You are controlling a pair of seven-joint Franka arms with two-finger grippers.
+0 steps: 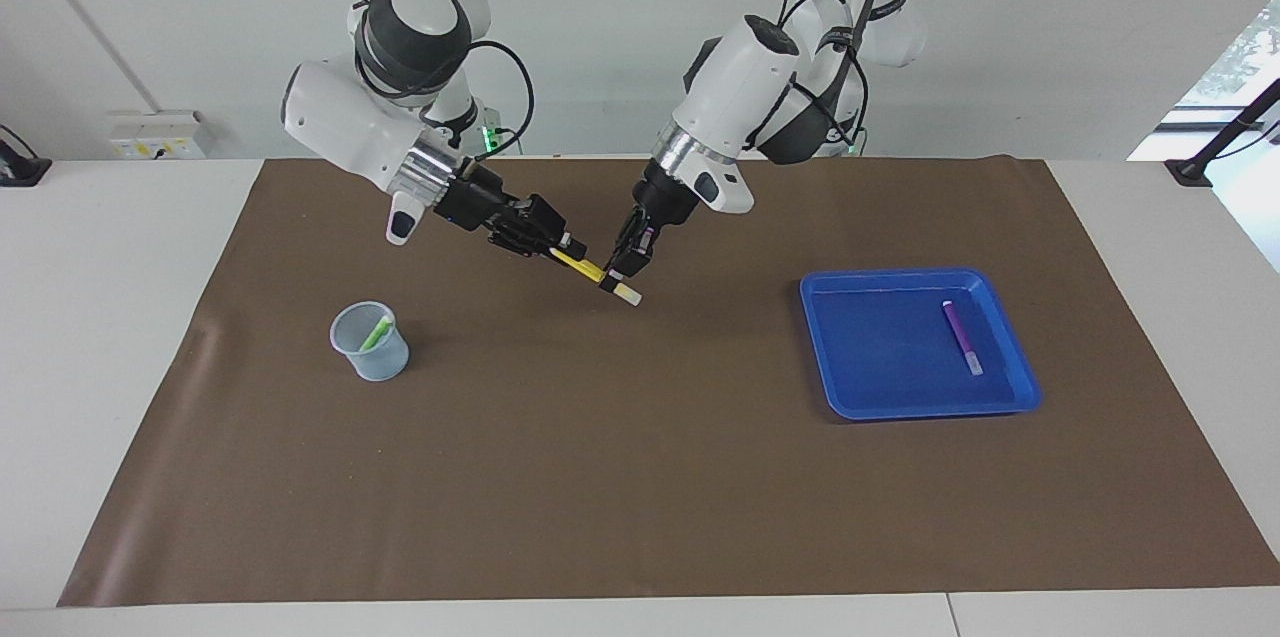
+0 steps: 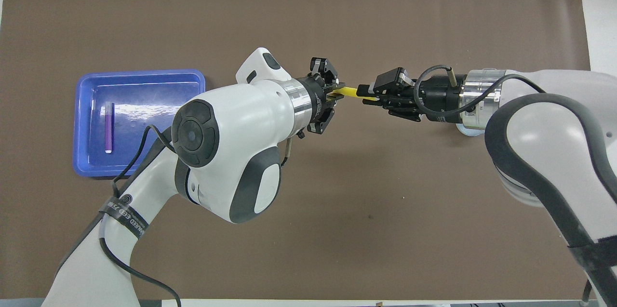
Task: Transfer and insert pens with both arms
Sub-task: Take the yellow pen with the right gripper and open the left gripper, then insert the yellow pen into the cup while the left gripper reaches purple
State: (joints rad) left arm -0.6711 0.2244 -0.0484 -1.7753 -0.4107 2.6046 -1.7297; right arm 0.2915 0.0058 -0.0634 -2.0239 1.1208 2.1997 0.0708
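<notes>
Both arms are raised above the middle of the table, wrists angled downward toward each other. The left gripper [image 1: 622, 267] [image 2: 334, 96] is clamped on one end of the yellow pen [image 1: 590, 269] [image 2: 350, 92] (its pale cap protrudes below the fingers in the facing view). The right gripper [image 1: 567, 250] [image 2: 367, 94] is closing on the other end, but the pen is still gripped by the left alone.

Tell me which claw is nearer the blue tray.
Left. The left claw hangs over the mat beside the blue tray; the right claw hangs toward the cup.
</notes>
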